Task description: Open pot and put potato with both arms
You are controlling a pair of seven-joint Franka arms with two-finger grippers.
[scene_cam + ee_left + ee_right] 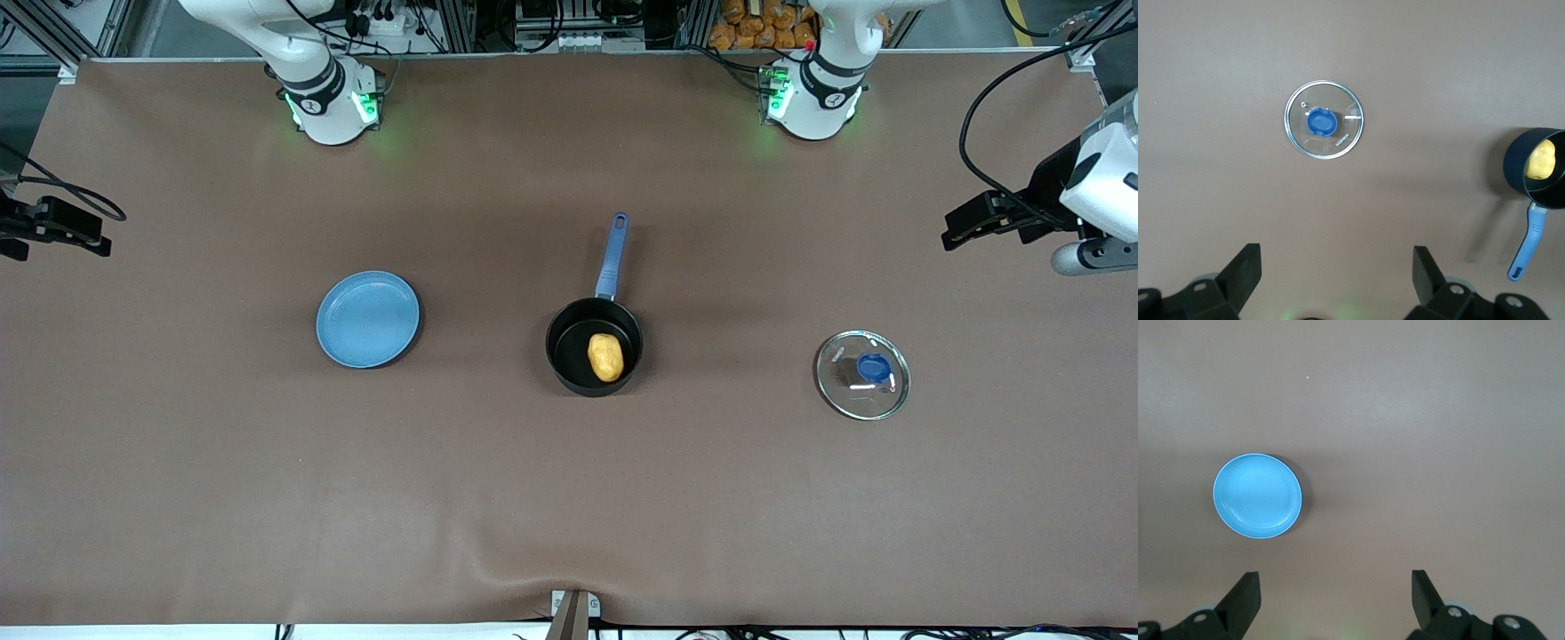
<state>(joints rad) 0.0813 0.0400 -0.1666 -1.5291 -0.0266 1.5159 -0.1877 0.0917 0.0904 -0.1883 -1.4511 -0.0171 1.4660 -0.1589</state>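
Plate [367, 319] bare toward right arm's end, potato [605, 356] already in uncovered pot [594, 347] mid-surface, lid [862, 374] flat toward left arm's end. Right end effector [1335, 603] and left end effector [1337, 280] both wide open, empty, raised at surface edges. Looks finished; best kept clear, no bumping the pot handle.

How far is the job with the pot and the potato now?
It looks finished. The glass lid lies on the table toward the left arm's end, apart from the pot, and the potato sits inside the pot. Nothing is in hand: the left gripper and the right gripper are open, empty and pulled back. The blue plate holds nothing.
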